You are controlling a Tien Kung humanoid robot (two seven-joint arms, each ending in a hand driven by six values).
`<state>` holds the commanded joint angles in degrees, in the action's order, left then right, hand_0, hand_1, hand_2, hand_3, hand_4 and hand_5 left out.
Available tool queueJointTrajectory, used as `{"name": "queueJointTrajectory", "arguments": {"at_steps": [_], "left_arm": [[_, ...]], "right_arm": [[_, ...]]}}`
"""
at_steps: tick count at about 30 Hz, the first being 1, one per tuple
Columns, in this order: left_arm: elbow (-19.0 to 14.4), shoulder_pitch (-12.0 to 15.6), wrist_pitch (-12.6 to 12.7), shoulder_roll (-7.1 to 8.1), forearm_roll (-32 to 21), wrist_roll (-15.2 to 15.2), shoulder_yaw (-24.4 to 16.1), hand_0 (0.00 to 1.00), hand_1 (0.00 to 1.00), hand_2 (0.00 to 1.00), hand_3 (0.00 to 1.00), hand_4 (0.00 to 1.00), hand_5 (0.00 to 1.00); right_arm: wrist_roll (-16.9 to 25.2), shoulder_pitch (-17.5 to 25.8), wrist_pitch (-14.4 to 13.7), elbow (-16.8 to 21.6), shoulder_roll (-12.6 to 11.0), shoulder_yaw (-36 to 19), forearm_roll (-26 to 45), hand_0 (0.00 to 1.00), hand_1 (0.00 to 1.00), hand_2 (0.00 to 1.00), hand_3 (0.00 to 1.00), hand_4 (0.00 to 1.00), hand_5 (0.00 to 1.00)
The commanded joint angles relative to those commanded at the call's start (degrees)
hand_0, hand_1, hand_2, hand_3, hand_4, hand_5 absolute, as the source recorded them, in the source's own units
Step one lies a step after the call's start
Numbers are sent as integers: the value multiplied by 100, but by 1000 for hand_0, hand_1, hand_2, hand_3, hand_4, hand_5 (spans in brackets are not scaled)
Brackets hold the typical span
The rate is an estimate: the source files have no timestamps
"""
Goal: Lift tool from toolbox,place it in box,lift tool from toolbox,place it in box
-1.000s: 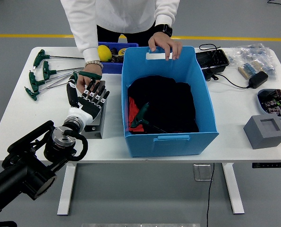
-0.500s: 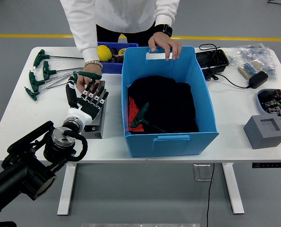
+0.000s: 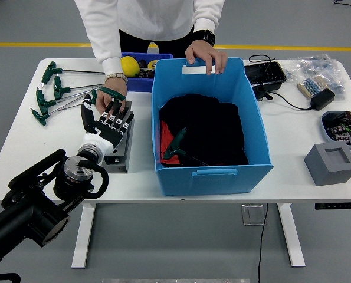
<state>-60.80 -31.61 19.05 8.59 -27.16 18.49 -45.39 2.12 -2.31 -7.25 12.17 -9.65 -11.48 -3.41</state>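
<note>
Head view only. In the blue box (image 3: 246, 118), on the dark cloth lining its floor, one green-handled tool (image 3: 176, 144) already lying near the left wall beside a strip of red; judged from that, first lift-and-place done, second one just opening. Left of the box, a small grey toolbox (image 3: 120, 154) standing on the white table (image 3: 293, 147), and over it the left hand (image 3: 109, 125) of the robot, fingers extended and slightly apart, tips pointing away toward the far side, clamped on nothing visible. Touching or nearly touching those fingertips, a person's hand (image 3: 107, 100) reaching down from the far side and holding another green T-handle tool (image 3: 112, 92), apparently offering it or setting it in place; whether any robot finger actually meets the handle cannot be told. Person's other hand (image 3: 206, 55) resting on the far rim of the box, steadying it. More green T-handle wrenches (image 3: 51, 91) spread on the table's far left, well apart from the toolbox. Right arm nowhere in view. Left to do, by this reading: closing on the second tool, carrying it rightward over the box wall, and releasing it inside.
</note>
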Motion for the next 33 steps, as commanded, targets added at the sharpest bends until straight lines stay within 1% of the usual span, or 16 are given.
{"name": "queueJointTrajectory", "arguments": {"at_steps": [5, 19, 33], "left_arm": [[45, -55, -6, 3, -17, -8, 10, 650, 652, 767, 831, 822, 853], [169, -84, -34, 4, -89, -41, 113, 646, 652, 767, 840, 821, 846], [306, -279, -70, 20, -145, -89, 188, 647, 652, 768, 845, 822, 844]], "right_arm": [[0, -20, 2, 4, -8, -11, 4, 681, 653, 721, 563, 762, 697], [-11, 28, 10, 9, -6, 63, 25, 681, 654, 721, 563, 762, 696], [-7, 15, 9, 3, -3, 28, -10, 680, 654, 721, 564, 762, 695]]}}
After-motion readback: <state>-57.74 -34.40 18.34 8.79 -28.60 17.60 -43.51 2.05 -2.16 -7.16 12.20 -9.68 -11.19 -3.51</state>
